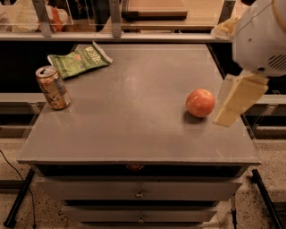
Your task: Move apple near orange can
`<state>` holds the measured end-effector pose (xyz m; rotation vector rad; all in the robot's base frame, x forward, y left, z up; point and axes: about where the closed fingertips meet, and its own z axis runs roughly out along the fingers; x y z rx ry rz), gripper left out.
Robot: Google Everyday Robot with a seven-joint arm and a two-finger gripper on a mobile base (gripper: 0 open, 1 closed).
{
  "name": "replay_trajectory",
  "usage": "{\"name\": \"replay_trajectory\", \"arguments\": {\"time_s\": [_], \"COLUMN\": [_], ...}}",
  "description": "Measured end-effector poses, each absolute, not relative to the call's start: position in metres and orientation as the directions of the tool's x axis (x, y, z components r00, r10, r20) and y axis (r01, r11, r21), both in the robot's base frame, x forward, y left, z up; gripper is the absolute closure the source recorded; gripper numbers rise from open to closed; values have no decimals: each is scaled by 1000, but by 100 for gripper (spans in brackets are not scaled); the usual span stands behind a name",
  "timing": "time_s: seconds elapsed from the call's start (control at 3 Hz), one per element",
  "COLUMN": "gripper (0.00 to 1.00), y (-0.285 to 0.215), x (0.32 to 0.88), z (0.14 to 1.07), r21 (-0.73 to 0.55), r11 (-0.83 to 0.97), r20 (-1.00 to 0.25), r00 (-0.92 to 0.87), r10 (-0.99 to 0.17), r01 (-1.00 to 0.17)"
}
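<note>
Grey tabletop (pixel 134 134), matte, slightly scuffed, sits on a cabinet with drawers (pixel 139 193) below the front edge. Speckled floor (pixel 268 210) underneath; a dark cable (pixel 18 176) runs along the lower left. Behind the table: a rail (pixel 134 36) with metal uprights and a wooden board (pixel 154 9) on a higher level.

Apple (pixel 200 103): reddish-orange with pale mottling, resting on the right part of the tabletop, about midway between back and front edges. It casts a small shadow on its front-left side.

Orange can (pixel 53 87): upright near the left edge, silver top with pull tab facing up, dark markings on the side. Well apart from the apple, nearly the full width of the table between them.

Green chip bag (pixel 79 59): lying flat at the back left, just behind the can, close to it, but contact cannot be judged.

Gripper (pixel 232 105): at the right edge of the view, hanging below a white rounded arm housing (pixel 261 38). Its pale tan end points down and to the left, well above the apple's height and to the apple's right, not touching it. Nothing held. Wide or narrow: wide open.
</note>
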<state>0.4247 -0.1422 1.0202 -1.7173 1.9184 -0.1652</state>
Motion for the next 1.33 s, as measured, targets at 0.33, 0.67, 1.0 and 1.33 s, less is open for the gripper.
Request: {"name": "replay_trajectory", "arguments": {"time_s": [0.33, 0.67, 1.0, 1.33], "gripper": [0, 0, 0, 0], "y": [-135, -135, -137, -152], "x": [444, 446, 461, 491], "z": [973, 967, 964, 961], "r21": [-381, -372, -372, -362], "r11": [191, 195, 188, 213], "r20": [-337, -339, -387, -495], "r00": [-57, -62, -32, -7], "r10": [-940, -939, -921, -869], "r01": [-905, -907, -909, -908]}}
